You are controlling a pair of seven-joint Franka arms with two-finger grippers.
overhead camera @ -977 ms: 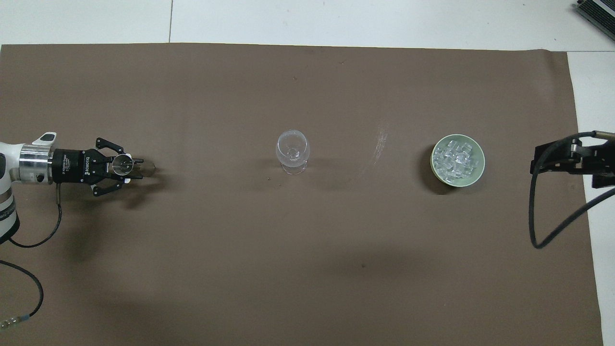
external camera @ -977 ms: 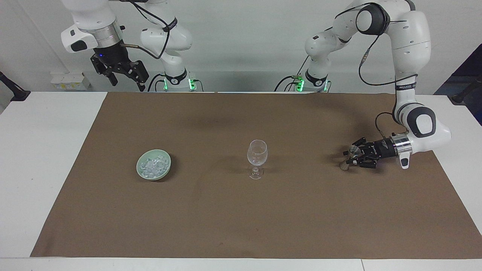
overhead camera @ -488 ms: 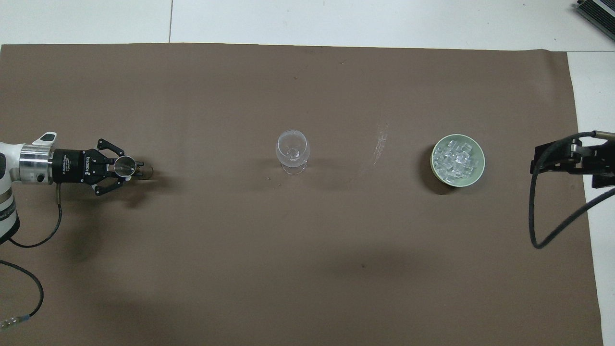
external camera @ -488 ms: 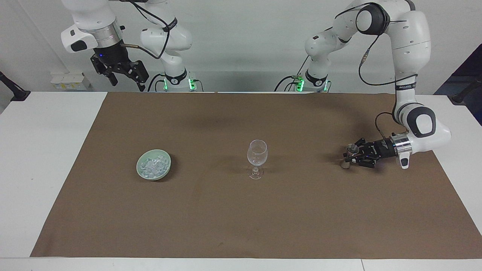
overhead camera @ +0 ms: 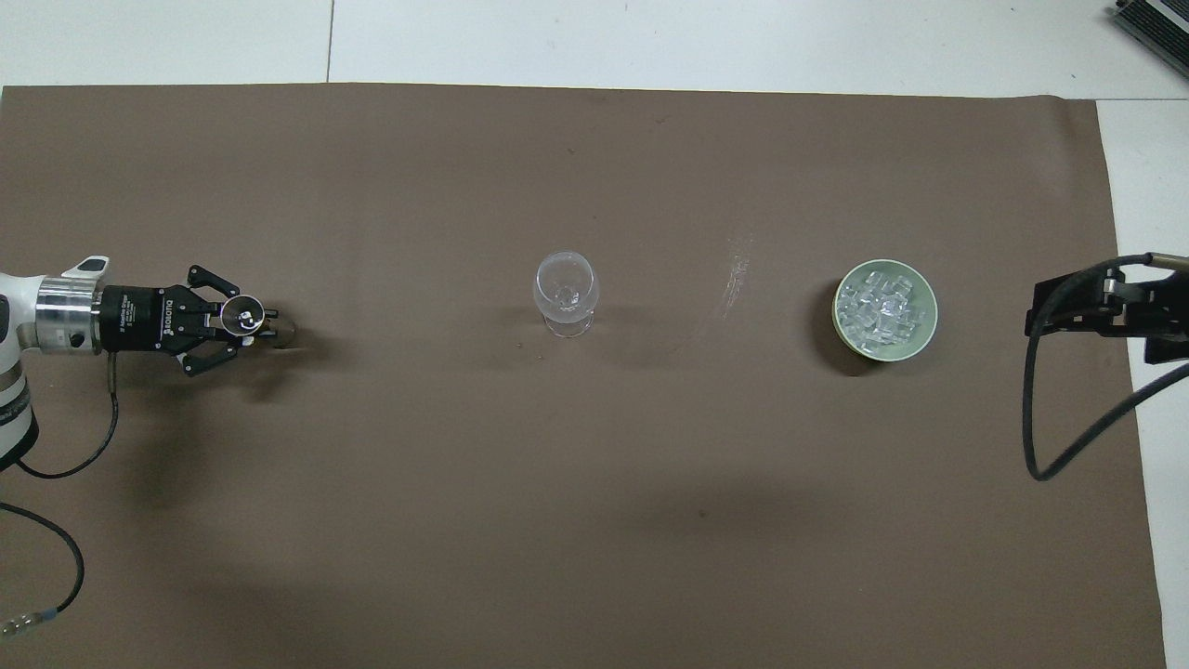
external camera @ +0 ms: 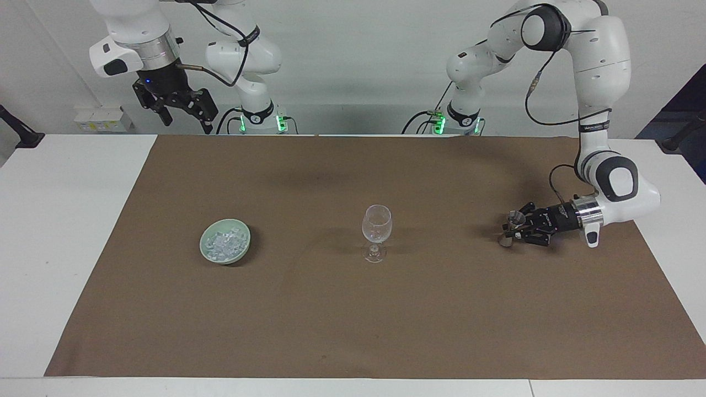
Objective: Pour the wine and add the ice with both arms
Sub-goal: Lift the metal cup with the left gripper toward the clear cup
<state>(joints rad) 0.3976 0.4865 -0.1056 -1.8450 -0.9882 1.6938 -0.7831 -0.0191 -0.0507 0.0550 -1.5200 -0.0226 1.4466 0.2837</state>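
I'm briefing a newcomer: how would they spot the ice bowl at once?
On the brown mat, look toward the right arm's end, beside the wine glass at its middle. The bowl is pale green, low and round, heaped with ice; nothing else there is coloured.

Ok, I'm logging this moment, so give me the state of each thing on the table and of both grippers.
wine glass: upright, looks empty.
green bowl: upright, holds the heap of ice.
small glass vessel: gripped low over the cloth, contents unclear.
left gripper: shut on the small glass vessel.
right gripper: open, raised, waiting.
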